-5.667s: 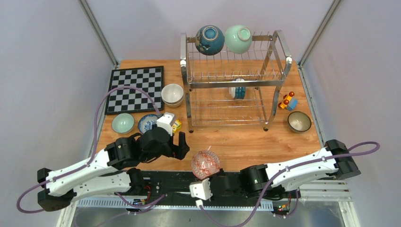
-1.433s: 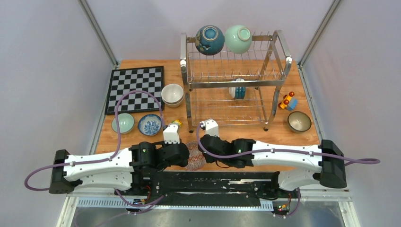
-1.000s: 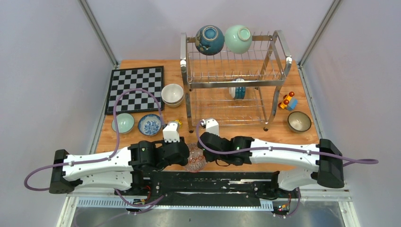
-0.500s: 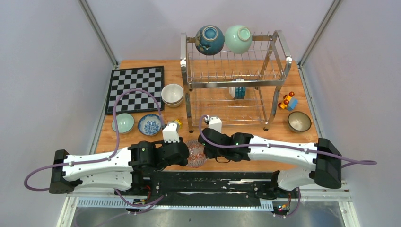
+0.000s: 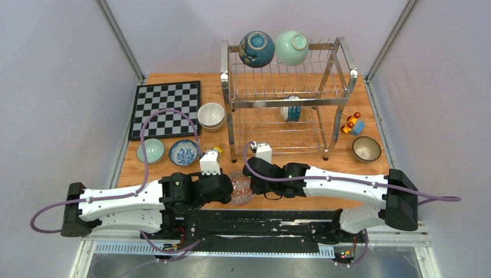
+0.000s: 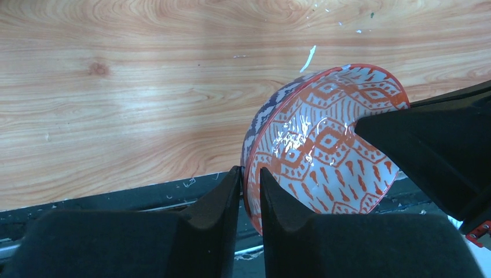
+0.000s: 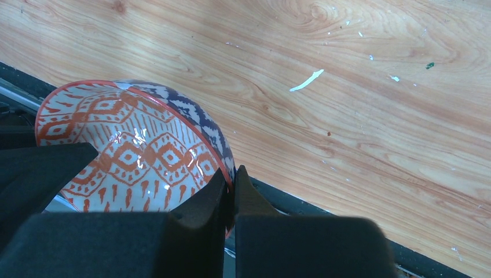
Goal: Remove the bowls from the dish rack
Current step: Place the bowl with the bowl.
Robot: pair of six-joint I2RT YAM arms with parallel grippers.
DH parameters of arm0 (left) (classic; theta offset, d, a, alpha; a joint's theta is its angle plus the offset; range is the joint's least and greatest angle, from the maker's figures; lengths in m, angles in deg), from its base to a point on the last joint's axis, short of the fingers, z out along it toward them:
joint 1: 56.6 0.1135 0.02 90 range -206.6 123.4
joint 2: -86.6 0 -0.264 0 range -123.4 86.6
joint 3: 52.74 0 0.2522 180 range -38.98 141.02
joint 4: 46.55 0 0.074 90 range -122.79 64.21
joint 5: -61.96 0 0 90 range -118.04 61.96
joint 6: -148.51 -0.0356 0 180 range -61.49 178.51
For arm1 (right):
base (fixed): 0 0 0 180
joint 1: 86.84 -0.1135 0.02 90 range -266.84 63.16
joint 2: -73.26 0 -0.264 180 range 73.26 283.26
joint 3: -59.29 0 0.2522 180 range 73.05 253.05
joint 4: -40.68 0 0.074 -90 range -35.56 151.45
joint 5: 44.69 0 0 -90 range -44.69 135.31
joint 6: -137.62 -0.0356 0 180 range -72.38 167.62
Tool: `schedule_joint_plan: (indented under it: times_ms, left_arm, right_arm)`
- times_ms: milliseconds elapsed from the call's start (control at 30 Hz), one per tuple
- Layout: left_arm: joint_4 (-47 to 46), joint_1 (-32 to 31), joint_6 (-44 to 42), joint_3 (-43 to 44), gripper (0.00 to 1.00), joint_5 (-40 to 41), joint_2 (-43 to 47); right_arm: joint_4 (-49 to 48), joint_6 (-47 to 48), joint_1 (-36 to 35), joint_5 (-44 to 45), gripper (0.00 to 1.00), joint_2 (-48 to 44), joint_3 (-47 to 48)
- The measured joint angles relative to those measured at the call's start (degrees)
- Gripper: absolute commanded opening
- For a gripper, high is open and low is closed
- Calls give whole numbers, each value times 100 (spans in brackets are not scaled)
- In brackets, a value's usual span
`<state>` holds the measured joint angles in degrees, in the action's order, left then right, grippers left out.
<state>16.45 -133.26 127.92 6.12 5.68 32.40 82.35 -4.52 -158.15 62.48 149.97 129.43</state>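
Observation:
A red-patterned bowl [image 5: 240, 189] hangs tilted over the table's near edge between the two arms. My right gripper [image 5: 252, 184] is shut on its right rim, and the right wrist view shows the rim pinched between the fingers [image 7: 233, 171] with the bowl [image 7: 133, 145] to the left. My left gripper [image 5: 228, 189] is closing on the opposite rim, its jaws astride the bowl's wall [image 6: 250, 171], the bowl [image 6: 324, 145] to its right. The dish rack [image 5: 278, 103] stands at the back. It carries a dark blue bowl [image 5: 256, 48] and a mint bowl [image 5: 291, 47] on top, and one bowl on edge [image 5: 291, 109] below.
A chessboard [image 5: 165, 108] lies at the back left. Stacked cream bowls [image 5: 211, 116], a mint bowl [image 5: 150, 150], a blue-patterned bowl [image 5: 183, 152] and a yellow block [image 5: 215, 152] sit left of the rack. A toy car [image 5: 352, 124] and a dark-rimmed bowl [image 5: 366, 149] are on the right.
The left jaws have narrowed onto the bowl's rim. The right gripper and the bowl have shifted slightly away from the near edge, and the bowl has tipped more upright.

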Motion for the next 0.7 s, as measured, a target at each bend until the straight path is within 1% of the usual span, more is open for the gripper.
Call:
schedule_joint_plan:
  times_ms: [333,400,500,567,600,633,700]
  left_arm:
    - [-11,0,-2,0,18,-7,-151]
    - [-11,0,-7,-2,12,-7,-153]
    - [-2,2,-17,0,0,-2,-168]
    - [4,7,15,-2,0,22,-210]
    - [2,9,26,0,0,44,-232]
    - [4,9,26,0,0,52,-245]
    - [4,9,26,-2,0,63,-264]
  right_arm:
    - [0,0,0,0,0,0,-11]
    - [0,0,0,0,0,0,-11]
    - [-26,0,0,-13,0,-2,-44]
    - [-55,-2,0,-31,0,-2,-72]
    - [-57,-2,0,-39,2,-2,-76]
    - [-59,0,0,-55,8,-2,-76]
    - [-57,7,0,-72,32,-2,-76]
